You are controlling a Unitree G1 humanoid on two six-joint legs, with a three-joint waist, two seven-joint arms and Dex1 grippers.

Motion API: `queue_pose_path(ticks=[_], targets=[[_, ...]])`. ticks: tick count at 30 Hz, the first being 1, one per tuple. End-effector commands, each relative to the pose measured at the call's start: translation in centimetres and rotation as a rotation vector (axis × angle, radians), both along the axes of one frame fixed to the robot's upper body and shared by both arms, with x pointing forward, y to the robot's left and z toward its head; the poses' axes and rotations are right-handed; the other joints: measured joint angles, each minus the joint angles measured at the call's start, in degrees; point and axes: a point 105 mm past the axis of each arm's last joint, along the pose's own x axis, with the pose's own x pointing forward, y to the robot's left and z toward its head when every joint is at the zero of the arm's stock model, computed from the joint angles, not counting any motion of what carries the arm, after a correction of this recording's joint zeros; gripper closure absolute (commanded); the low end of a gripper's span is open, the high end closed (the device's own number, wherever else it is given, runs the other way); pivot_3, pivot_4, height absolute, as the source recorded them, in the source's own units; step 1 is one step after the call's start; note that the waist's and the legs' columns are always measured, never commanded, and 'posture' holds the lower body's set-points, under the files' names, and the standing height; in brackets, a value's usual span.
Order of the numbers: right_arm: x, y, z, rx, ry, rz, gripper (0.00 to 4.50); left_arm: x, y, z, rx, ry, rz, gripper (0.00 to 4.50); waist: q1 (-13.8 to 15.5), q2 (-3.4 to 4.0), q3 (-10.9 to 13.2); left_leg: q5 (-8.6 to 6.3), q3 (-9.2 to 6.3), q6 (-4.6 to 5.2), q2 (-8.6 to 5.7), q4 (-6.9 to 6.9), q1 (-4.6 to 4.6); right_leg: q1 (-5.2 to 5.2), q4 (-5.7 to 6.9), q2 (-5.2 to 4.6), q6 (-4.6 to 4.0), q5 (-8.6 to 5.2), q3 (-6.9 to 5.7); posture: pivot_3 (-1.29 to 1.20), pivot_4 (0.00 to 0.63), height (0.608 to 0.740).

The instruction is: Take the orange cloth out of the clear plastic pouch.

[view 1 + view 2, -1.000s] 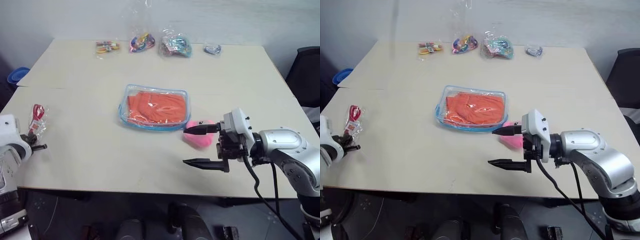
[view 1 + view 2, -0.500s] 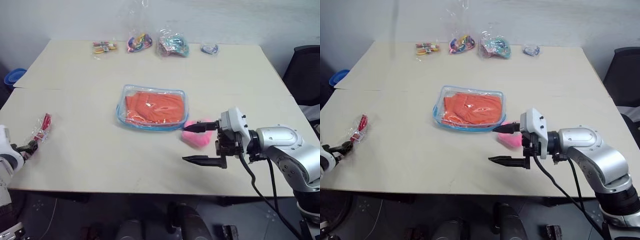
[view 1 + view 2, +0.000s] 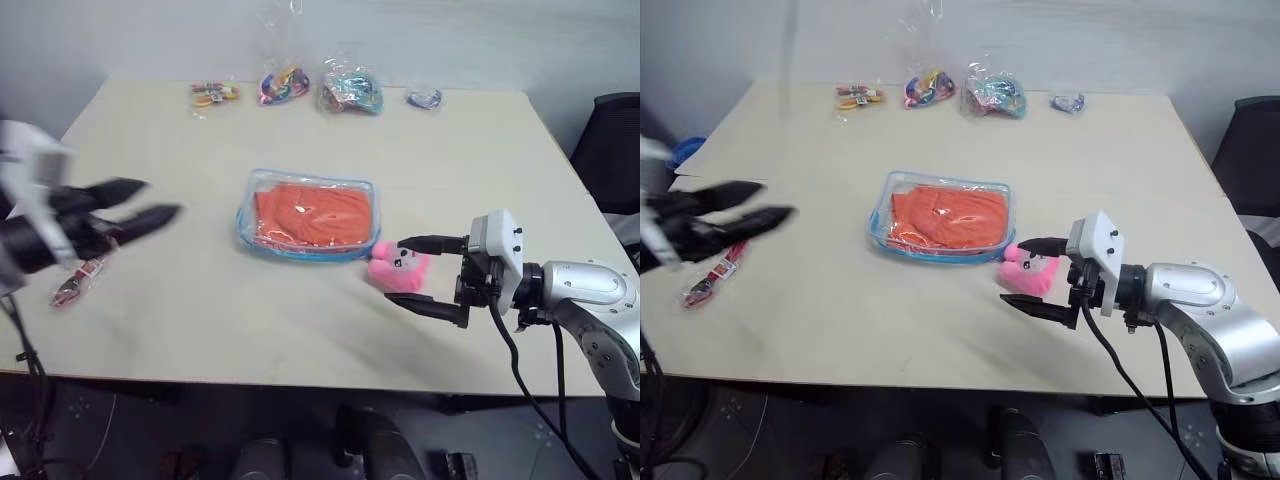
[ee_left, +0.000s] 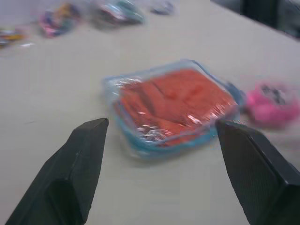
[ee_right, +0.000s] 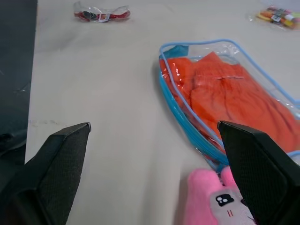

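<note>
Lying flat near table (image 3: 300,330) centre: clear plastic pouch (image 3: 308,214), orange cloth (image 3: 313,211) fully inside, nothing extracted yet. Hovering at pouch's 9 o'clock, well apart: left gripper (image 3: 137,207), fingers spread and empty, apparently lining up for the pouch's near-left edge, though motion blur is making that uncertain. Waiting at pouch's 4 o'clock: right gripper (image 3: 418,271), fingers parted wide, gripping nothing, bracketing pink plush bunny (image 3: 398,268) just beside the pouch's corner, likely positioned to pin or steady. Resting near the left gripper: small bag of red trinkets (image 3: 78,282).
</note>
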Motion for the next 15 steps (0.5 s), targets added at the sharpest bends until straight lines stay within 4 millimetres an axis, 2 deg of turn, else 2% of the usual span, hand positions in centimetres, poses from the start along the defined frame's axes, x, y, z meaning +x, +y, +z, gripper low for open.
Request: queue_pose_path(ticks=[1, 4, 8, 11, 15], targets=[[-0.9, 0.2, 1.5, -0.013, -0.067, 0.019, 0.00, 2.9, 0.9, -1.3, 0.363, -0.141, -0.049, 0.63, -0.23, 0.04, 0.02, 0.03, 0.06, -0.05, 0.01, -0.08, 0.00, 0.02, 0.00, 0.05, -0.01, 0.00, 0.06, 0.00, 0.150, 0.740], [-1.4, 0.3, 1.9, -0.005, -0.066, 0.024, 0.00, 5.4, 1.2, -3.1, 0.610, -0.212, -0.194, 0.63, -0.48, 0.08, 0.02, 0.06, 0.12, -0.10, 0.09, -0.13, 0.00, 0.03, -0.01, 0.24, -0.08, -0.02, 0.17, 0.00, 0.150, 0.740], [-1.8, 0.3, 1.9, -0.003, -0.068, -0.004, 0.00, 8.2, 0.2, -4.2, 0.683, -0.251, -0.326, 0.63, -0.48, 0.07, 0.03, 0.00, 0.19, 0.04, 0.14, -0.10, -0.08, -0.01, -0.02, 0.24, -0.07, -0.01, 0.13, 0.00, 0.150, 0.740], [-2.1, 0.2, 1.7, -0.002, -0.068, -0.026, 0.00, 9.5, -0.6, -4.9, 0.718, -0.268, -0.385, 0.63, -0.45, 0.07, 0.02, -0.09, 0.28, 0.24, 0.13, -0.04, -0.17, -0.04, -0.01, 0.21, 0.06, 0.06, 0.01, 0.00, 0.150, 0.740], [-2.4, 0.1, 1.5, -0.002, -0.068, -0.055, 0.00, 10.6, -0.8, -6.2, 0.773, -0.256, -0.416, 0.63, -0.72, 0.07, 0.03, -0.21, 0.36, 0.50, 0.09, 0.02, -0.16, -0.10, -0.14, 0.16, 0.24, 0.16, 0.01, 0.00, 0.150, 0.740]])
